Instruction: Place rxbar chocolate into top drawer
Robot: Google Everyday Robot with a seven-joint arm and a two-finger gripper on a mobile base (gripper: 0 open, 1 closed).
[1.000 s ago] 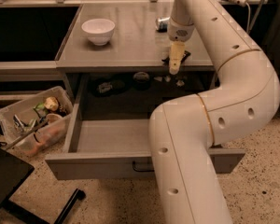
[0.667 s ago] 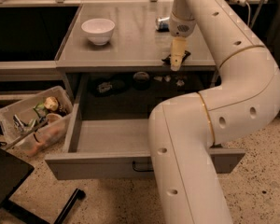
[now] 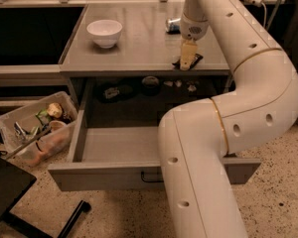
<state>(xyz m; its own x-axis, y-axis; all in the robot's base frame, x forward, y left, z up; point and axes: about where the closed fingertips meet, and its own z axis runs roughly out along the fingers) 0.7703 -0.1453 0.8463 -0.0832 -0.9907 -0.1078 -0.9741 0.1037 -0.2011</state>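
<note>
The rxbar chocolate [image 3: 195, 59] is a small black wrapper lying near the front edge of the grey desk top [image 3: 139, 48]. My gripper [image 3: 187, 63] hangs from the white arm straight down onto the bar and covers most of it. The top drawer [image 3: 114, 175] is pulled wide open below the desk, its dark handle [image 3: 150, 178] partly behind my arm, and its floor is bare but for small items at the back.
A white bowl [image 3: 105, 32] stands at the desk's back left. A blue-and-silver can [image 3: 173, 25] lies behind the gripper. Small items sit inside the drawer, at its back. A clear bin of clutter [image 3: 37, 128] is on the floor at left.
The gripper has shifted slightly over the bar at the desk's front edge. The drawer and bowl have not moved.
</note>
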